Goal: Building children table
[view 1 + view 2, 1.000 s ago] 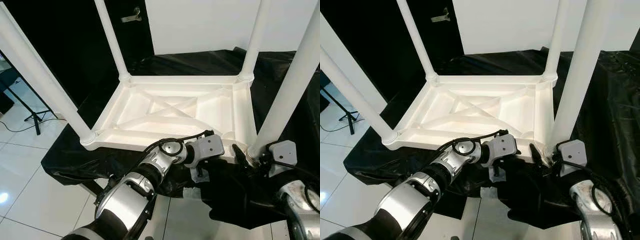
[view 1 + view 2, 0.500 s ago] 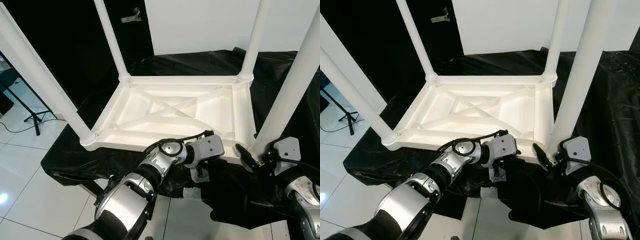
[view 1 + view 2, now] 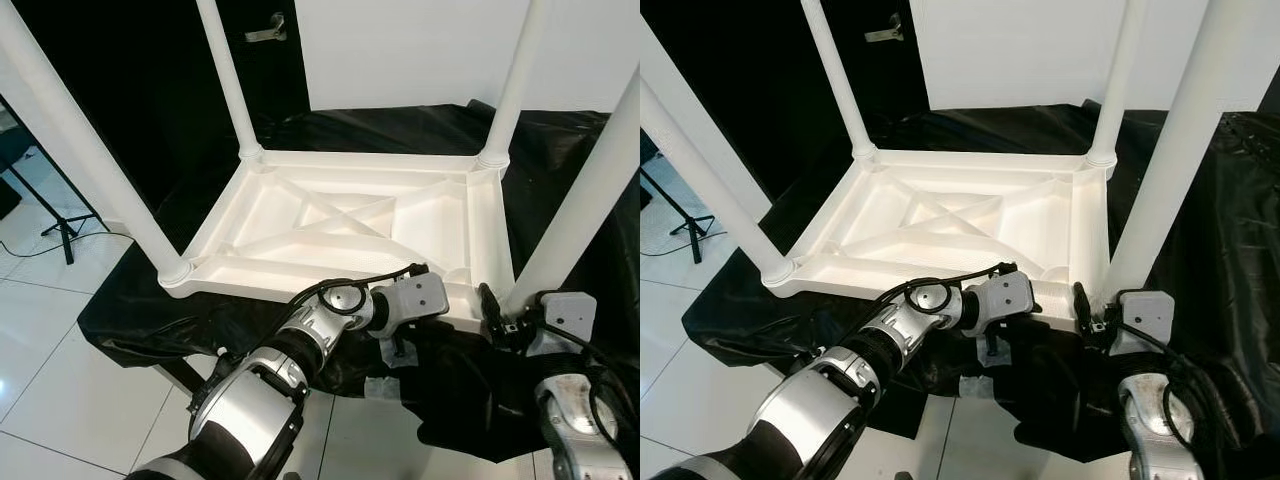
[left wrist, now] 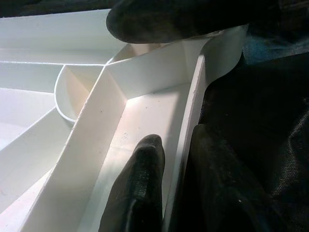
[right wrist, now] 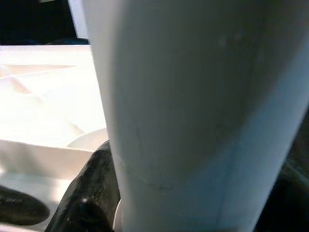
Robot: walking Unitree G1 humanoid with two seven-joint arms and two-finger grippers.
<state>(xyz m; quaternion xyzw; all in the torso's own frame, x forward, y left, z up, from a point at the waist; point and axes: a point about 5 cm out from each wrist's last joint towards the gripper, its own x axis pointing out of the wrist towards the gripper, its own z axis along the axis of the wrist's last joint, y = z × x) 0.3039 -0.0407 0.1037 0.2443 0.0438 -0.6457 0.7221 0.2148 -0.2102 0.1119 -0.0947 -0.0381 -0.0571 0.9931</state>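
Status, taking the upturned white tabletop as reference, near to far:

- Left gripper on the near rim: one finger inside the moulded channel, the other outside the wall, so it's pinching the rim. Looks like a steadying hold.
- Right gripper at the near right corner, at the base of the near right leg. The right wrist view shows a black finger on either side of the leg, right against it. Reads as clamped on the leg base, though actual contact pressure I can't confirm.
- Tabletop lies underside up on a bench under crinkled black cloth.
- Three legs stand in their corner sockets: near left leg, far left leg, far right leg.

Judgement: assembly mostly done. Left to do is probably seating or tightening the near right leg, then flipping it upright.

Materials: smooth matte white plastic, rounded rim, diagonal stiffening ribs crossing in an X, round tapered tube legs with ringed collars.
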